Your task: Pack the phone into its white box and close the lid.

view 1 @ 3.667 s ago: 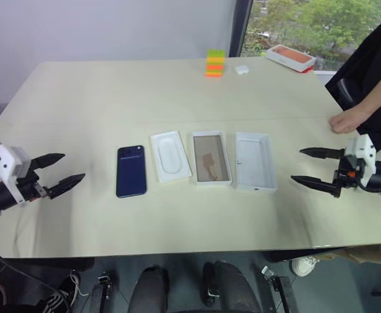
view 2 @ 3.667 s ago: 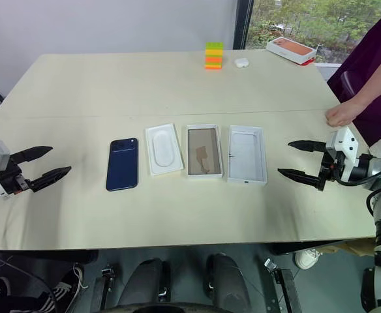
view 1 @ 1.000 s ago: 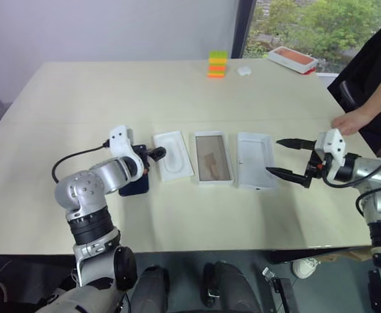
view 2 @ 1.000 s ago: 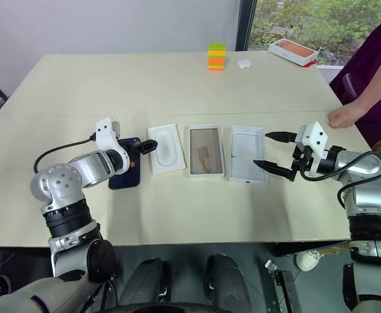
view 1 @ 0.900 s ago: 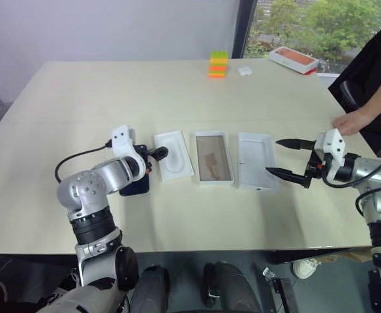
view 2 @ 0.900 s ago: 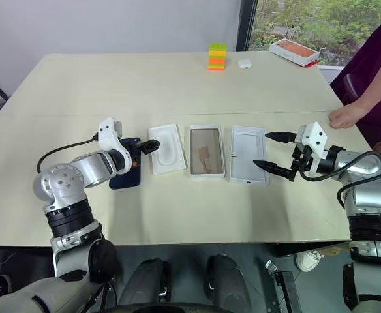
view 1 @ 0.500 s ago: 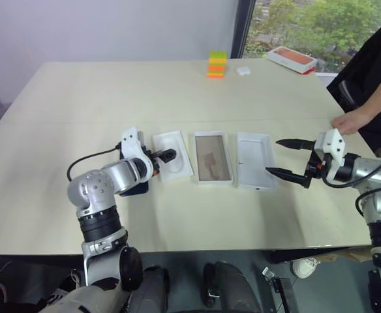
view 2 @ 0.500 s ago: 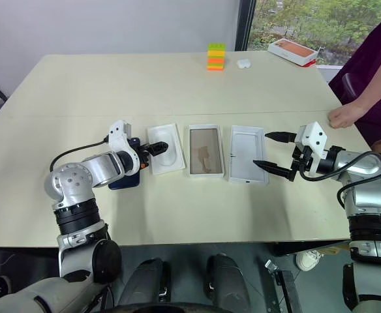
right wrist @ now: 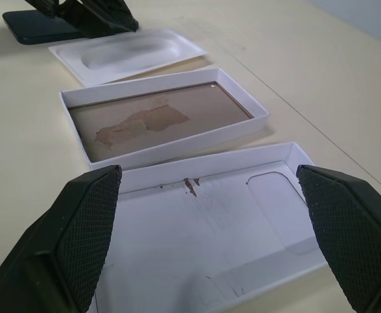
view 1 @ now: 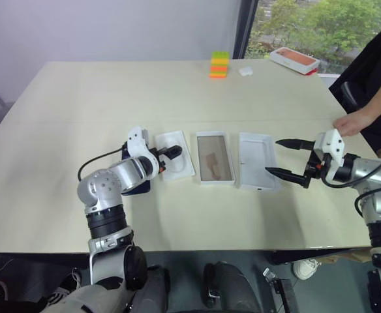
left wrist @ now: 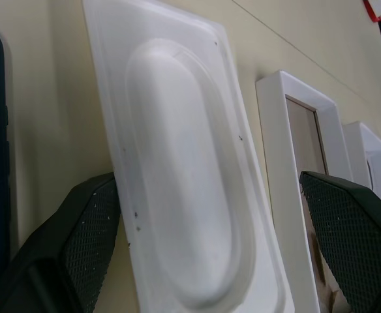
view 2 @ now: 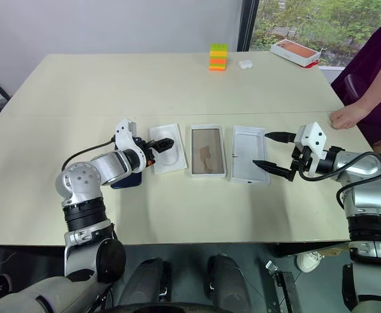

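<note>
Since a second ago your left gripper (view 2: 163,144) has edged only slightly right over the white insert (view 2: 166,156), jaws spread wide with nothing between them. Your right gripper (view 2: 269,150) is parked, also wide open, at the lid's (view 2: 248,162) right edge. You've got phone, insert, white box (view 2: 207,150) and lid lying side by side, long axes pointing away from you. Your left arm covers most of the phone.

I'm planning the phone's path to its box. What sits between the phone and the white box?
The white insert with an oval recess lies between the phone and the white box, seen in both eye views. The open left hand is over it.
</note>
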